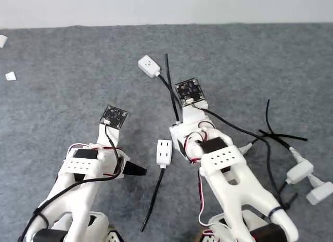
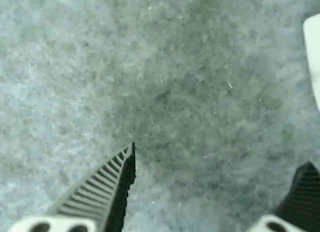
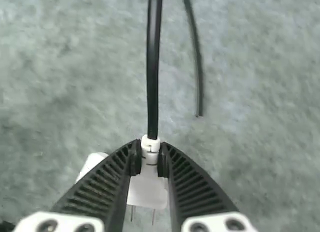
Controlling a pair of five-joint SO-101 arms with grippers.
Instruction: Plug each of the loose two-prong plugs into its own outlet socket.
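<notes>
Holds the white two-prong plug [image 3: 147, 189] in the right gripper [image 3: 148, 151], jaws drawn narrow against both sides of its body, prongs pointing back toward the wrist and the black cord [image 3: 152, 67] running straight out past the fingertips [image 3: 133, 148]. Shows a thinner cord end [image 3: 196, 62] lying loose on the grey counter [image 3: 60, 67] just beside that cord. Has the left gripper [image 2: 219, 157] spread wide above bare grey surface, with a white edge [image 2: 312, 57] off to one side, too cropped to identify. Seen from above, puts the white outlet strip [image 1: 164, 151] between the two arms, at 9 o'clock of the right arm [image 1: 223, 158] and 3 o'clock of the left arm [image 1: 88, 164]. Finds a single white outlet block [image 1: 148, 66] at 12 o'clock of that strip, well apart from it, cord attached, and two more white outlet blocks with plugs [image 1: 300, 172] in them and a loose white plug at 3 o'clock of the right arm among crossing black cords.
</notes>
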